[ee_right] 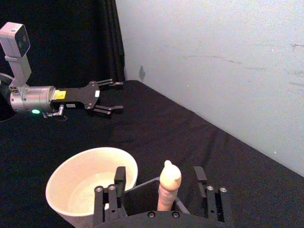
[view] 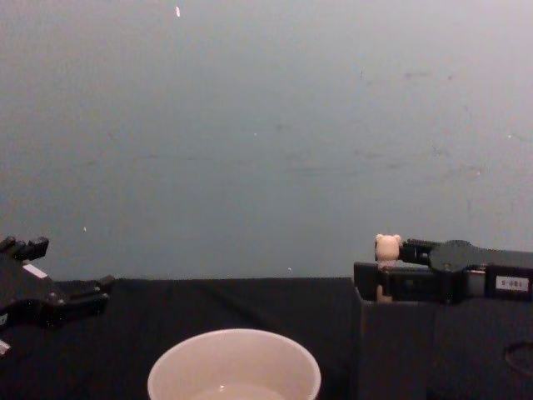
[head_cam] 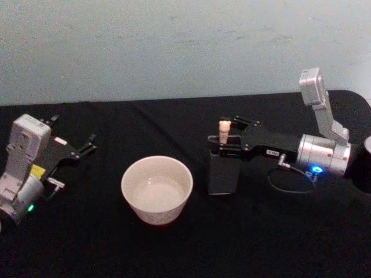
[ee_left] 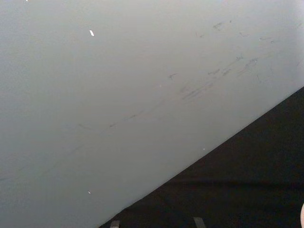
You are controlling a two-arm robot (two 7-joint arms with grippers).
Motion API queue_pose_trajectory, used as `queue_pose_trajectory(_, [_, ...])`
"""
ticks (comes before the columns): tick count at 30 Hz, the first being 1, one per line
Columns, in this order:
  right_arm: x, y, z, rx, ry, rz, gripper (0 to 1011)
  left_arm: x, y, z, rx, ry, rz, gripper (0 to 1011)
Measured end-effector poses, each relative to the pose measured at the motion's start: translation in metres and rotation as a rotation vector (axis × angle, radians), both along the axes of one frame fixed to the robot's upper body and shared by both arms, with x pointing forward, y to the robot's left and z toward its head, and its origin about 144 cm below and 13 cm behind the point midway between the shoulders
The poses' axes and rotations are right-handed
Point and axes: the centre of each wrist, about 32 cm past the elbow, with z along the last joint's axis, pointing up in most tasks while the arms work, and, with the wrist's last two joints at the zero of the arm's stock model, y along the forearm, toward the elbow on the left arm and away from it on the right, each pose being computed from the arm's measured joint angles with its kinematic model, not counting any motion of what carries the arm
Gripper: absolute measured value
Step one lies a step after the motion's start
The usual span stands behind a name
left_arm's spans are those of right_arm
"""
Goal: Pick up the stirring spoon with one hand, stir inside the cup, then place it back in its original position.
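The black-covered bench (head_cam: 174, 249) is carrying the task's things in front of a pale wall (head_cam: 174, 46). The cream-white cup (head_cam: 156, 188) is standing upright near the bench's middle. The dark grey square holder (head_cam: 223, 174) is standing upright just beside the cup, on its right, with a gap between them.

The right hand (head_cam: 226, 138) is reaching in from the right at the holder's top. Its fingers are starting to close, one on each side of the stirring spoon (head_cam: 224, 132), and the right wrist view is showing clearance on both sides. The left hand (head_cam: 72, 130) is sitting at the bench's left, well apart from the cup, fingers parted and gripping nothing.

The stirring spoon is standing in the holder, its beige bear-head handle projecting above the rim.

A white label (head_cam: 272, 152) on the right hand's body is carrying dark print, possibly a short code, too small to read. A yellow label (head_cam: 37, 171) is showing on the left arm.
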Motion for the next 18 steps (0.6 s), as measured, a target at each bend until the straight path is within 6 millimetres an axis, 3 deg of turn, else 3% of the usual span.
queue_pose_trajectory(5, [-0.0001, -0.0001, 0.0000, 0.001, 0.000, 0.000, 743, 0.0000, 0.0000, 0.0000, 0.000, 0.000, 0.000, 1001])
queue_pose_trajectory(7, [-0.0001, -0.0001, 0.0000, 0.001, 0.000, 0.000, 732, 0.0000, 0.0000, 0.0000, 0.000, 0.000, 0.000, 1001])
queue_pose_trajectory(18, [-0.0002, -0.0002, -0.0001, 0.002, 0.001, -0.001, 360, 0.0000, 0.0000, 0.0000, 0.000, 0.000, 0.000, 1001])
